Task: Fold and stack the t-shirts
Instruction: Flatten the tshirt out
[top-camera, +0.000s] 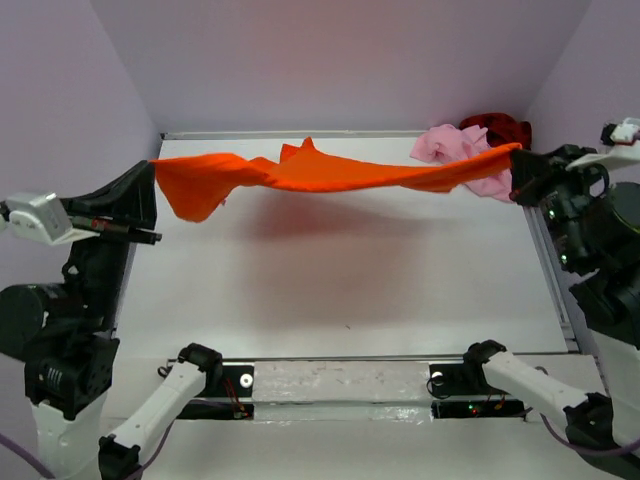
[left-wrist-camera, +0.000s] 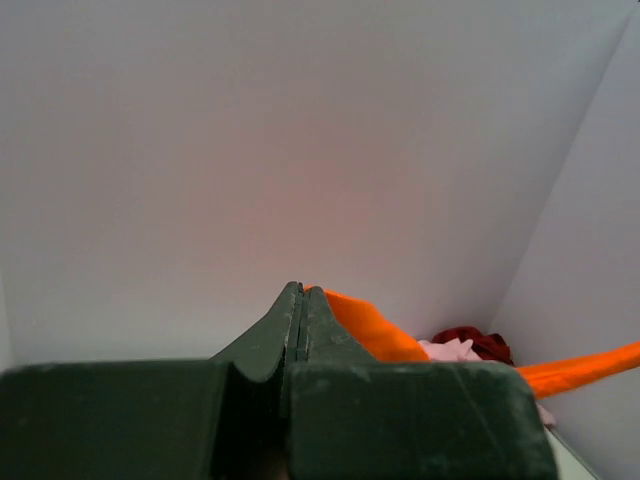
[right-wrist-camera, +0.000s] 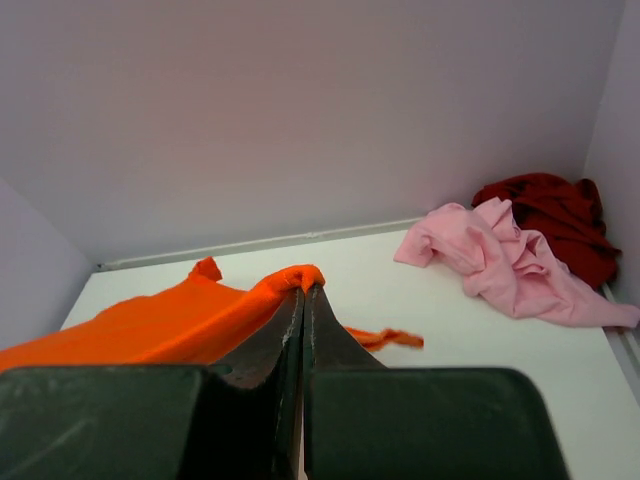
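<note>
Presently holds the orange t-shirt (top-camera: 320, 175) off the table (top-camera: 350, 300), strung between both arms. Runs its long axis from 9 o'clock to 3 o'clock in the top view, across the far half of the workspace, sagging a little at centre, with a loose flap drooping near the 9 o'clock end.

Pinches one end in the left gripper (top-camera: 150, 170), jaws pressed together on the cloth at the 9 o'clock edge. Shows, in the left wrist view, orange fabric emerging right at the fingertips and trailing off toward 3 o'clock. Pinches the other end in the right gripper (top-camera: 517, 162), likewise clamped tight on cloth at the 3 o'clock edge. Shows, in the right wrist view, a bunched orange corner at the tips, with the rest trailing toward 9 o'clock. Puts neither arm nearer: one end each, garment shared evenly.

Leaves the pink t-shirt (top-camera: 452, 148) crumpled on the table at about 1 o'clock, just behind the right-hand end of the stretched cloth. Leaves the dark red t-shirt (top-camera: 505, 128) heaped in the far corner beyond it.

Probably calls for a joint lowering next, toward 6 o'clock and down. Depends on keeping the 9-to-3 span taut, so as to lay the shirt flat on the middle of the table, well apart from the other two.
</note>
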